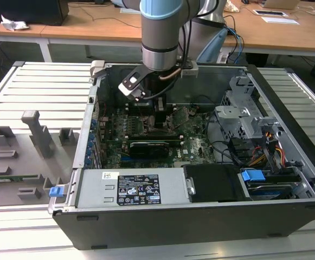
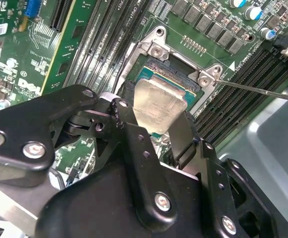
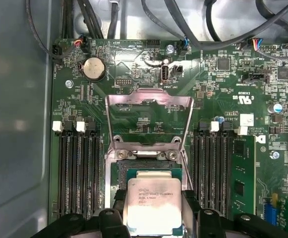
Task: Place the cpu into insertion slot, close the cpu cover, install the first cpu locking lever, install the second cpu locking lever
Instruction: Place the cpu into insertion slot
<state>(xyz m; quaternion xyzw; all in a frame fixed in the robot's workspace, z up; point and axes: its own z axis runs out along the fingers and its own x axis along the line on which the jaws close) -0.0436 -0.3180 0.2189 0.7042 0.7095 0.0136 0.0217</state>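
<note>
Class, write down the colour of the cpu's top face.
Silver-grey metal with small dark print. The cpu shows best in the first wrist view.

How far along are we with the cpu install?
Nothing looks finished yet. In hand: the gripper is shut on the cpu, holding it at the insertion slot; I cannot tell whether it is seated. Left: the cpu cover stands swung open off the slot, so closing it and both locking levers remain.
</note>
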